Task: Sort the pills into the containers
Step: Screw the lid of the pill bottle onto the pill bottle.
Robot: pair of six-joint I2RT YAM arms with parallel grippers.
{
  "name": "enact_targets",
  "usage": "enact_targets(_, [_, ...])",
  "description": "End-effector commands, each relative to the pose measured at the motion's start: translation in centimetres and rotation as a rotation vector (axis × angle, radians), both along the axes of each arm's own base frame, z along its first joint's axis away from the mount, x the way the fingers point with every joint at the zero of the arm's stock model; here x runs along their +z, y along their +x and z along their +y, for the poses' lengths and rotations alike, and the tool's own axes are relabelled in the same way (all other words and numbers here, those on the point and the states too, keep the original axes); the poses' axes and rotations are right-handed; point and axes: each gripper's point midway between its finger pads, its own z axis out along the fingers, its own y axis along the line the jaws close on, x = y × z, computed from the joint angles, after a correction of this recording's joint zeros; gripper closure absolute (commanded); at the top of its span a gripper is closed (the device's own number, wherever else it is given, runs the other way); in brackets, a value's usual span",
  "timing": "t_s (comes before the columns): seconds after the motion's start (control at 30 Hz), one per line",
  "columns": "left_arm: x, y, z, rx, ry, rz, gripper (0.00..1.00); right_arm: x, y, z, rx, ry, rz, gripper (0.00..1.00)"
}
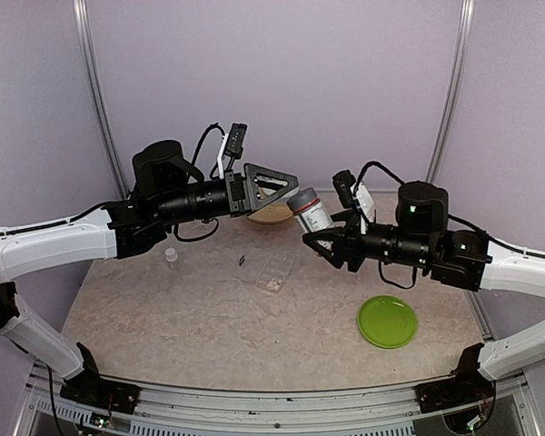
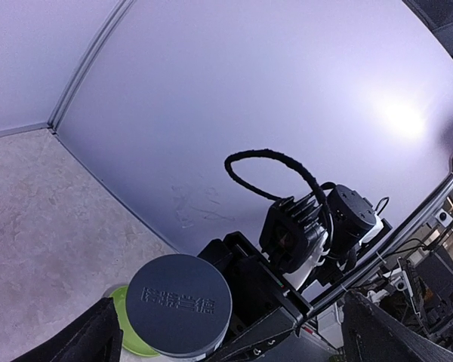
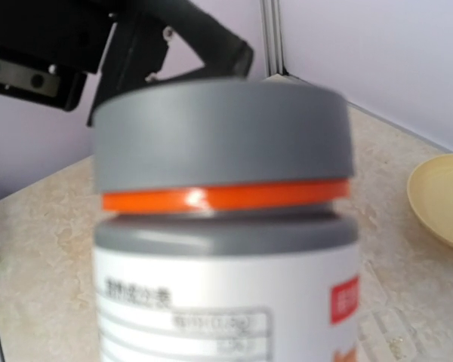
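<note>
Filling our right wrist view is a white-labelled plastic pill bottle [image 3: 223, 226] with a grey screw cap and an orange ring beneath it, so close that its edges blur. From above we see the right claw [image 1: 316, 232] clenched around the lower body of this bottle, holding it off the table with the capped end tilted up and toward the left arm. Our left claw [image 1: 291, 193] stands spread as wide as it goes and grips nothing. In its own wrist view the two dark fingers [image 2: 90, 339] sit at the bottom corners of the frame, and the round grey cap, with raised lettering on top, faces the lens between them with a gap on either side. From overhead the left fingertips look just beside the cap, but we cannot tell whether they touch it. Below and slightly nearer than the bottle, the flat clear rectangular plastic pill box [image 1: 275, 270] lies on the beige marbled table [image 1: 163, 318], apart from both claws. A few pale specks that we take for the tiny whitish pills [image 1: 274, 284] show in its nearest compartment, too small to count. A round lime-green plate [image 1: 387, 321] sits well to the right of the box, and a small clear vial [image 1: 171, 257] stands to its left. A tan plate [image 1: 272, 214] is partly hidden behind the left claw.
</note>
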Motion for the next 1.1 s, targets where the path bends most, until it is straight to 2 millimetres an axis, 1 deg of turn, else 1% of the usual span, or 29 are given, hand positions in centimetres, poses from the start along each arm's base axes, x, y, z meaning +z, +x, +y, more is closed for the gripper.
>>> enact_targets(0.0, [0.4, 0.2, 0.2, 0.020, -0.023, 0.022, 0.01, 0.6, 0.6, -0.1, -0.020, 0.011, -0.018, 0.87])
enact_targets(0.13, [0.0, 0.5, -0.1, 0.048, -0.009, 0.047, 0.01, 0.7, 0.7, 0.5, -0.005, 0.018, -0.026, 0.88])
enact_targets(0.33, [-0.9, 0.9, -0.3, 0.066, 0.017, 0.067, 0.01, 1.4, 0.7, 0.9, 0.007, 0.037, -0.046, 0.88])
enact_targets(0.47, [-1.1, 1.0, -0.5, 0.068, 0.022, 0.076, 0.01, 1.7, 0.8, 1.3, 0.018, 0.045, -0.054, 0.88])
enact_targets(0.7, [-1.1, 0.8, -1.0, 0.053, 0.022, 0.077, 0.01, 0.8, 1.4, 2.0, 0.013, 0.017, -0.049, 0.89])
enact_targets(0.9, [-1.3, 0.6, -1.2, 0.043, 0.024, 0.081, 0.01, 0.2, 1.8, 2.3, 0.008, 0.004, -0.043, 0.89])
enact_targets(1.07, [-0.7, 0.6, -1.1, 0.047, 0.007, 0.069, 0.01, -1.2, 1.8, 2.9, 0.028, -0.028, -0.019, 0.89])
